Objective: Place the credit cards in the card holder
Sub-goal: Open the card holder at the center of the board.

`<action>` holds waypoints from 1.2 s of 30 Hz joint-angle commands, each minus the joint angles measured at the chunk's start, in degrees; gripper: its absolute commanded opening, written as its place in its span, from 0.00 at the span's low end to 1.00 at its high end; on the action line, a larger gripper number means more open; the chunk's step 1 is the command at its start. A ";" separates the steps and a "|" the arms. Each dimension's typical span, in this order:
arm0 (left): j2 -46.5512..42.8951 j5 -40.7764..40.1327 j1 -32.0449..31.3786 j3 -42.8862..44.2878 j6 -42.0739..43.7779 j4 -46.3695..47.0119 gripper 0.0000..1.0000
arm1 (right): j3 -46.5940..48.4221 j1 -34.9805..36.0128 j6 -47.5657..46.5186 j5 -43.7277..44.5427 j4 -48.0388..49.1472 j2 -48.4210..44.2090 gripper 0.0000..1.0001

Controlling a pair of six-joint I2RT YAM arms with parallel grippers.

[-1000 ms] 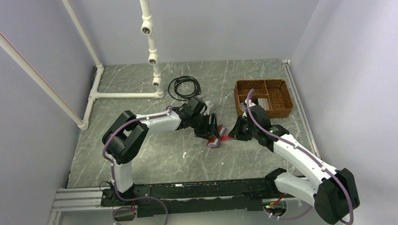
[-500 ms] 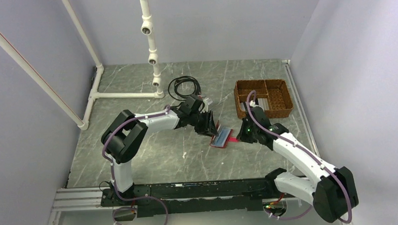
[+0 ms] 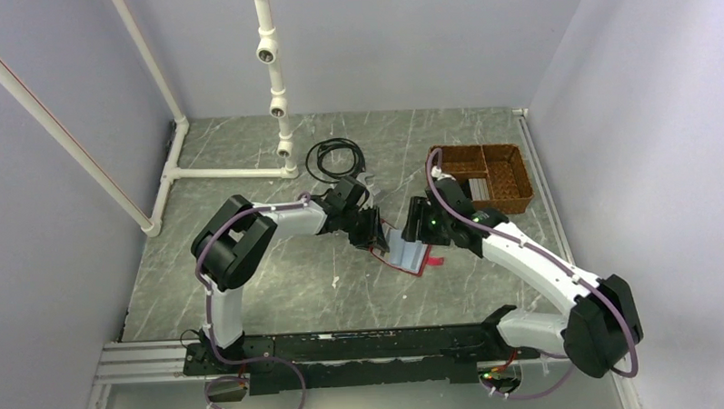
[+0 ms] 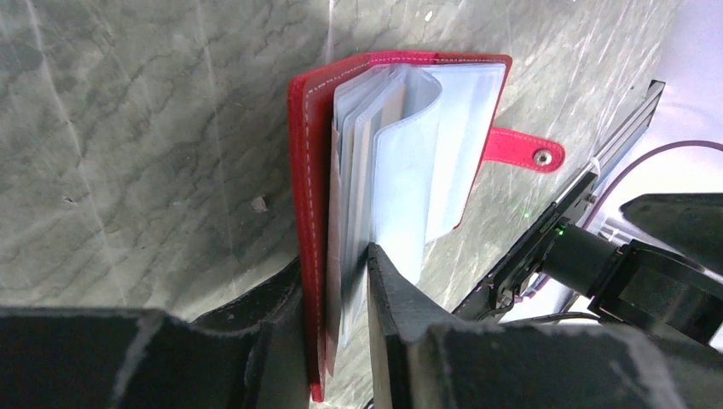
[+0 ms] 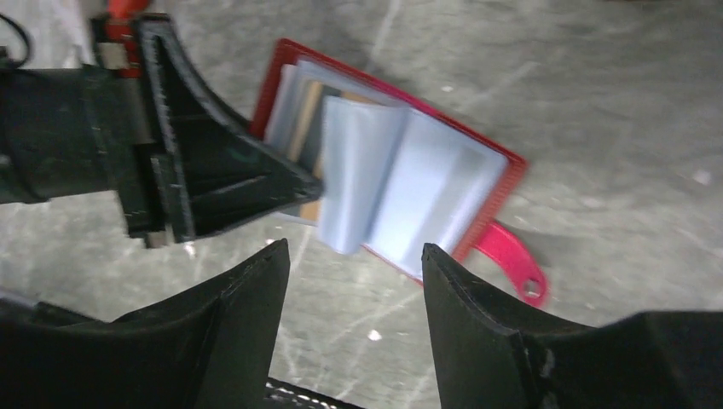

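The card holder (image 3: 411, 255) lies open on the table, red cover down, its clear sleeves fanned up (image 4: 401, 145) (image 5: 426, 183). Its red snap tab (image 4: 524, 152) (image 5: 511, 266) sticks out at the side. My left gripper (image 4: 334, 256) (image 3: 376, 239) is shut on the holder's left cover and several sleeves (image 5: 290, 183). A tan credit card edge (image 5: 309, 128) shows inside the sleeves; other credit cards I cannot make out. My right gripper (image 5: 354, 247) (image 3: 415, 223) hovers open just above the holder, nothing between its fingers.
A brown wicker divided basket (image 3: 508, 204) stands behind the right arm, something pale in one compartment. A coiled black cable (image 3: 334, 157) lies behind the left arm. A white pipe frame (image 3: 278, 107) rises at the back left.
The right gripper let go of the holder, opened, and moved back and left over it. The left gripper closed on the cover and sleeves. The holder now lies open.
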 commanded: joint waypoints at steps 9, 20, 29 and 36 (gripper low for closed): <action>0.45 0.30 0.08 0.46 0.77 -0.93 0.30 | -0.25 2.22 -0.41 -4.27 12.51 13.36 0.68; -0.23 0.28 0.50 -0.80 0.52 -0.06 0.38 | -0.64 3.67 2.53 7.90 8.78 20.18 0.43; 0.02 -0.08 2.22 -2.24 0.04 0.40 0.22 | -5.20 2.91 6.16 13.62 2.70 11.26 0.36; -0.74 5.04 2.45 -2.93 -0.82 4.51 0.03 | -1.68 4.96 1.10 7.97 3.83 2.79 0.64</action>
